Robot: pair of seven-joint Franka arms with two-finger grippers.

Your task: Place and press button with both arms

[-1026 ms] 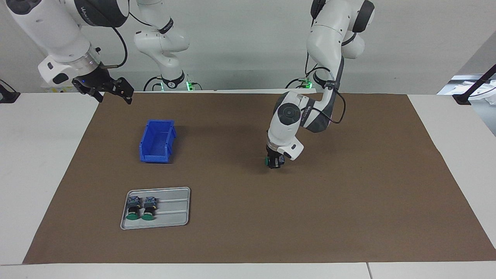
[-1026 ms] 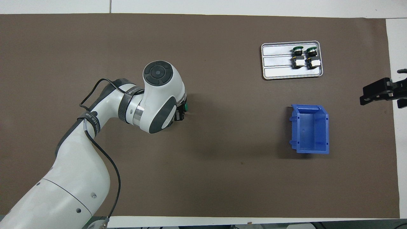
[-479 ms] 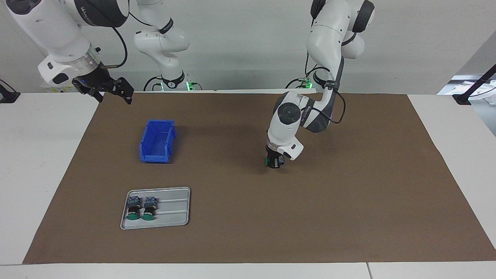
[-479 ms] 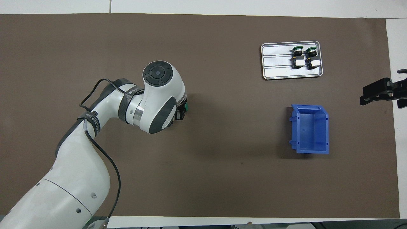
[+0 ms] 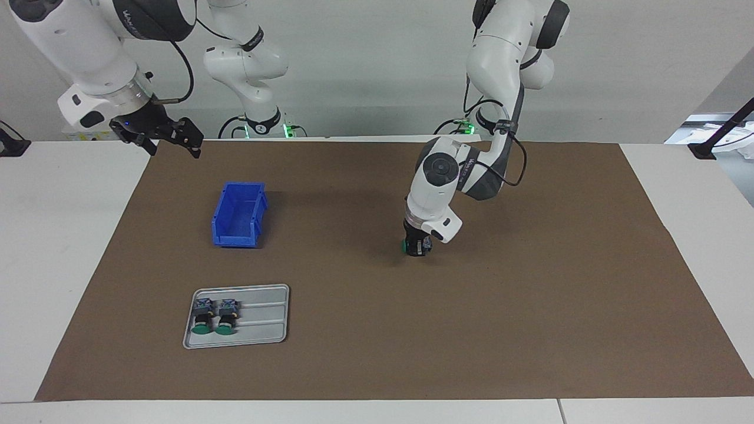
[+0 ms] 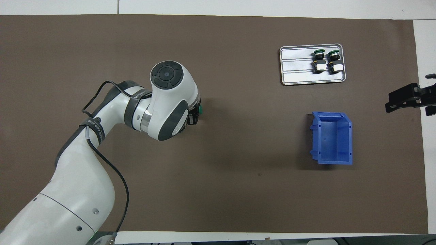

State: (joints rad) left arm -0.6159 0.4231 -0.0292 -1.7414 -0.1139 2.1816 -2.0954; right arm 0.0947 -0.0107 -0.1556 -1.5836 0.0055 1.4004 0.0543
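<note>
A button with a green cap sits between the fingers of my left gripper, which is shut on it. The gripper points down, low over the middle of the brown mat, and its wrist hides most of the button's body from above. Two more green-capped buttons lie side by side in a grey tray. My right gripper waits open and empty in the air over the mat's edge at the right arm's end.
A blue open bin stands on the mat, nearer to the robots than the tray. My two white arms with green-lit bases stand at the robots' end of the table.
The left gripper's fingers closed in on the button, and its wrist has since shifted and risen a little with the button in it. The right arm has not moved.
</note>
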